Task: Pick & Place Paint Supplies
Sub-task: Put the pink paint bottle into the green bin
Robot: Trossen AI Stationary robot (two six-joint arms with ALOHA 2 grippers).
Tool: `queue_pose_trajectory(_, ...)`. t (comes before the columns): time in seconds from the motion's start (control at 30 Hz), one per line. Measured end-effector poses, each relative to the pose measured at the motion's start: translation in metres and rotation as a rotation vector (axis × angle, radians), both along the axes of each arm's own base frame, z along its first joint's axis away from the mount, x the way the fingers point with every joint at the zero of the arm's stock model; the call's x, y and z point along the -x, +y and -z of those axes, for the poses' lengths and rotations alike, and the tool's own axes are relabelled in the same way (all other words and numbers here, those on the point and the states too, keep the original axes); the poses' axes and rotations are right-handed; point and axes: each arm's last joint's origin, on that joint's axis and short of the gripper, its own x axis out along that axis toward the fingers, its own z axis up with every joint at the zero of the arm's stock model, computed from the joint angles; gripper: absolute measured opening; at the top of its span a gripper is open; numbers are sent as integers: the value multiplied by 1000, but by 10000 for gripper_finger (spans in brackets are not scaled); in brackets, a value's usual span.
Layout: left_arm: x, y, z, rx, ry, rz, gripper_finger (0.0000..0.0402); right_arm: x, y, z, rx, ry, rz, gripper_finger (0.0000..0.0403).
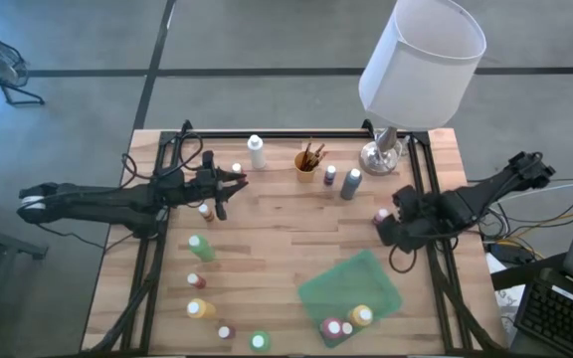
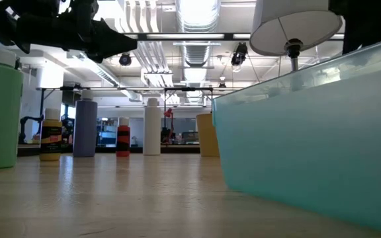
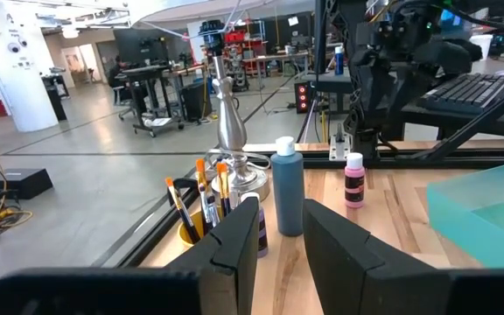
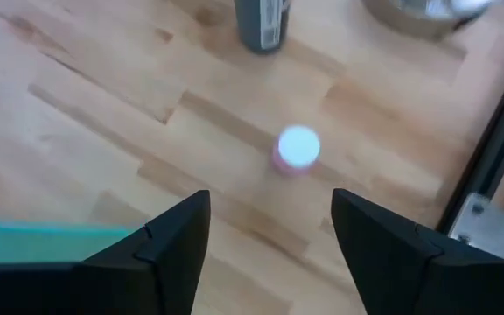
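Right jaws (image 4: 269, 236) wide, empty, above pink bottle (image 4: 297, 149); left jaws (image 3: 278, 254) narrowly parted, empty.

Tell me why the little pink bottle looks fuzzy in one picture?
In the right wrist view the pink bottle blurs, its white cap smeared, probably because that camera is moving or focused elsewhere; the open right gripper hangs above it. In the left wrist view the same bottle is sharp. In the low view the teal bin looms huge, being nearest that camera.
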Motion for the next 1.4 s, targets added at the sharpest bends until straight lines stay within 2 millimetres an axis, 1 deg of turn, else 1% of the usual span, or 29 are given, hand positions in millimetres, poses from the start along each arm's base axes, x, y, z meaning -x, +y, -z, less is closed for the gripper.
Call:
queue_pose_trajectory(0.23, 0, 0, 0, 1, 3, 0, 97, -7, -17, 5, 50, 62, 0, 219)
queue_pose_trajectory(0.43, 0, 0, 1, 1, 8, 0, 97, -8, -28, 14, 61, 100, 54, 234)
queue_pose_trajectory(0.67, 0, 0, 2, 3, 16, 0, 97, -13, -30, 22, 2, 81, 52, 261)
queue_pose_trajectory(0.87, 0, 0, 2, 4, 21, 0, 97, -15, -30, 25, -17, 73, 67, 272)
queue_pose_trajectory(1.07, 0, 0, 2, 4, 21, 1, 97, -14, -30, 30, -17, 75, 87, 258)
queue_pose_trajectory(1.4, 0, 0, 2, 4, 21, 1, 97, -15, -31, 49, -16, 71, 88, 225)
